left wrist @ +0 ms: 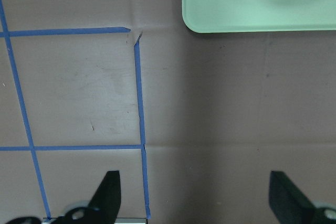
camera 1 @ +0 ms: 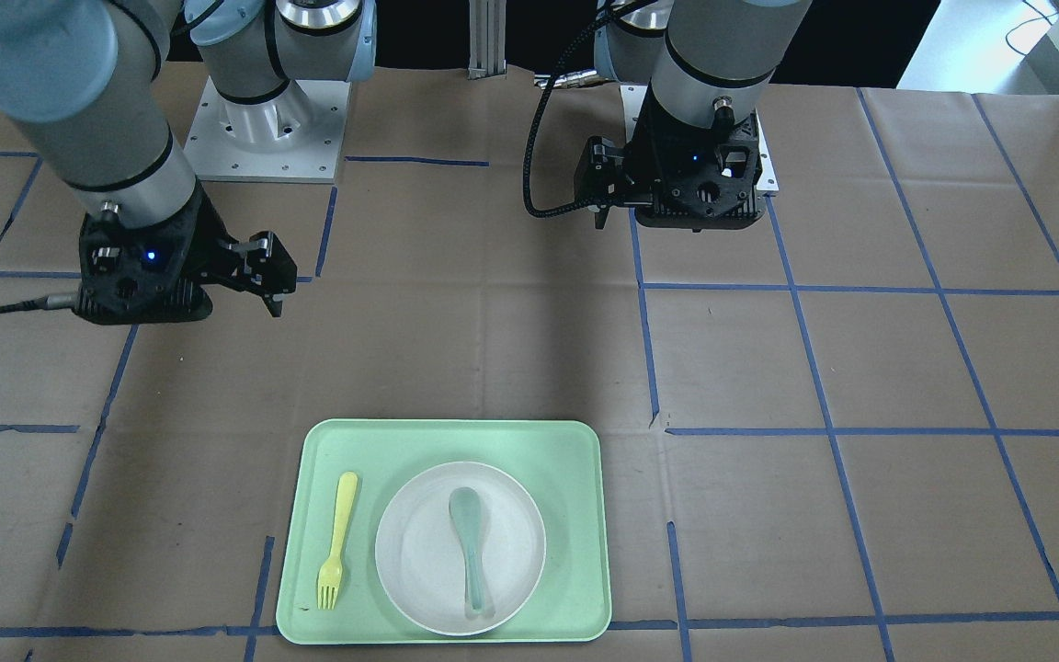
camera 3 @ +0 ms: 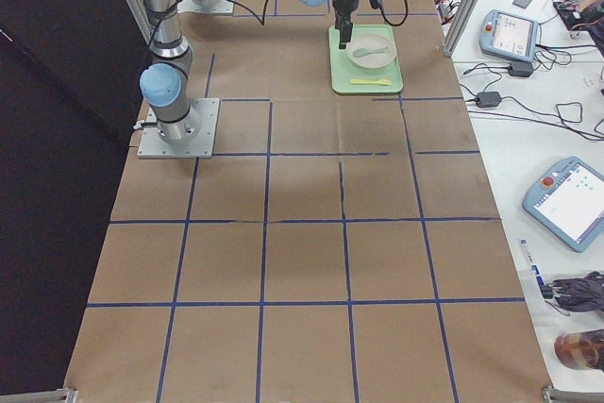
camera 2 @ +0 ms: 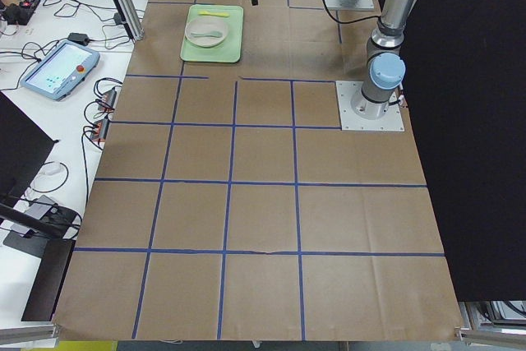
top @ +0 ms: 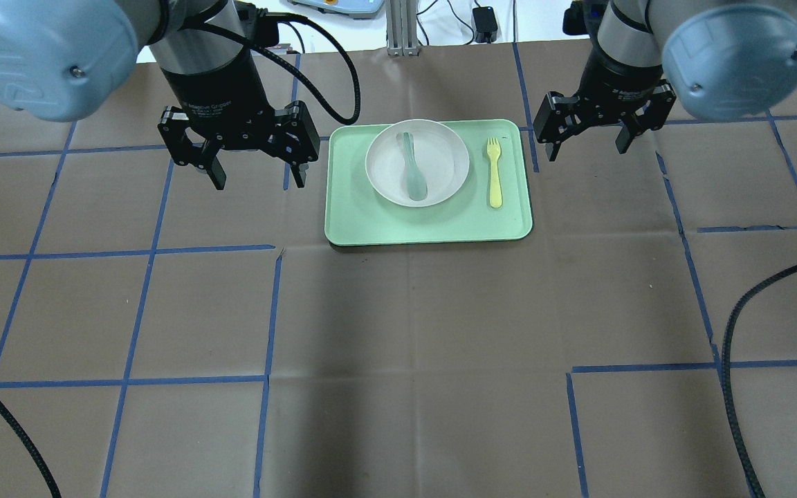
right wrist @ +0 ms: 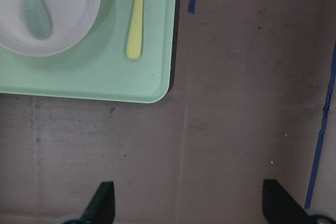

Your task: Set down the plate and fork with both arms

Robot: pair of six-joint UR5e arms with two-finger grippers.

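Observation:
The off-white plate [top: 443, 155] lies on a mint-green tray [top: 433, 225] at the far middle of the table, with a pale grey-green spoon [top: 412, 169] in it. The yellow fork [top: 494, 173] lies on the tray just right of the plate. My left gripper [top: 259, 176] hovers open and empty to the left of the tray. My right gripper [top: 589, 149] hovers open and empty to the right of the tray. The right wrist view shows the fork [right wrist: 137, 19], the plate [right wrist: 68, 19] and the open gripper [right wrist: 189, 203]. The left wrist view shows the tray's corner [left wrist: 236, 9] and the open gripper [left wrist: 197, 192].
The table is covered in brown paper with a grid of blue tape lines [top: 270, 304]. In the front-facing view the tray [camera 1: 566, 460] sits near the bottom edge, with the fork [camera 1: 338, 538] left of the plate [camera 1: 428, 561]. Black cables [top: 737, 346] hang at the near sides.

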